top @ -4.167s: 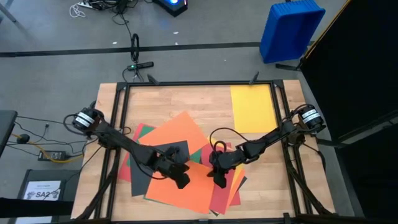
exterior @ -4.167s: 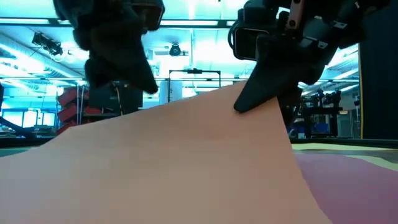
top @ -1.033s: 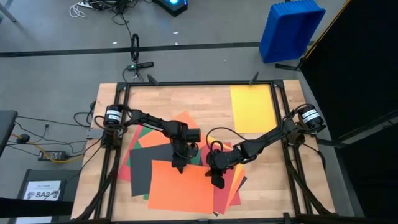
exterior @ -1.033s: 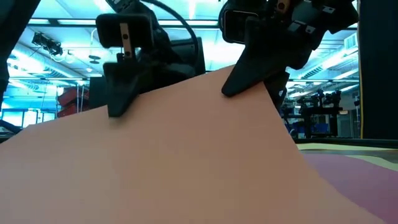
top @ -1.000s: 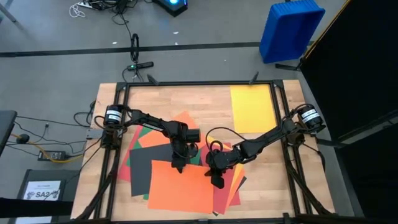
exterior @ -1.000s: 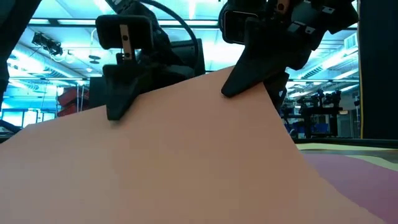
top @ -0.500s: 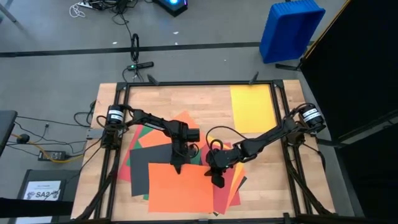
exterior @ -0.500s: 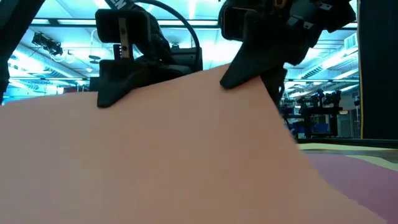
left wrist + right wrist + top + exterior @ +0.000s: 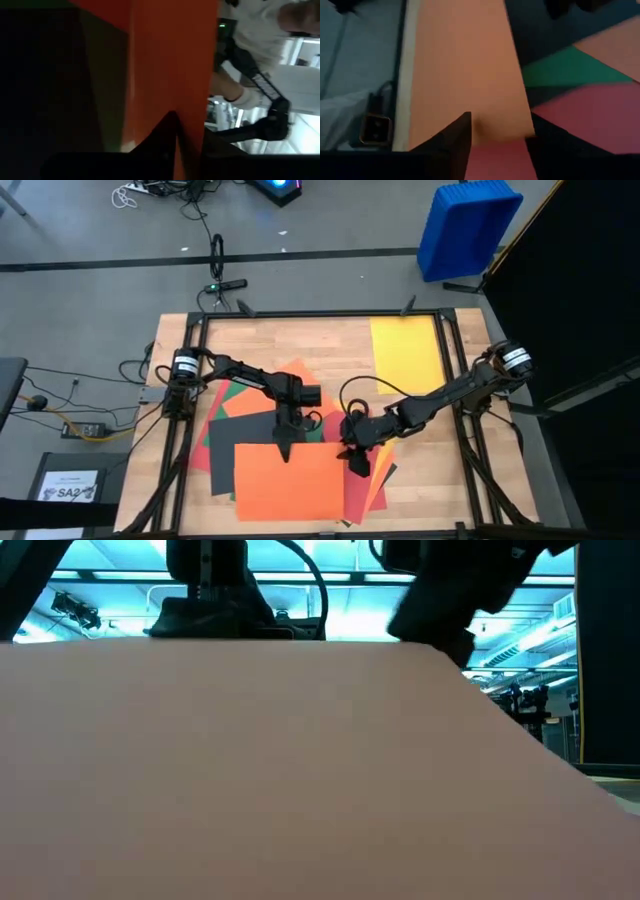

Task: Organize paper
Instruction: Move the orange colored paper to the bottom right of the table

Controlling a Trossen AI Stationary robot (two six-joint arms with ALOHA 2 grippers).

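Note:
A large orange sheet of paper lies at the table's near middle over a pile of black, green, red and yellow sheets. In the low view its raised far edge fills most of the picture. My left gripper is shut on that far edge. My right gripper stands open at the sheet's far right corner, which lies between its fingers. A single yellow sheet lies flat at the far right. My left gripper pinches the orange sheet's far edge between its two fingers, near the edge's middle, coming from the far side and slanting down. The far edge is held up and the sheet slopes down toward the table's near edge. Whether my right gripper touches the sheet I cannot tell.
Bare wood shows along the table's far side. The black frame rails run along both sides. A blue bin stands on the floor beyond the far right corner. A white printed sheet lies off the table at the left.
The orange sheet has turned square to the table, and its far edge has come up level, so it fills the low view. My right gripper has risen a little and opened, still at the sheet's far right corner.

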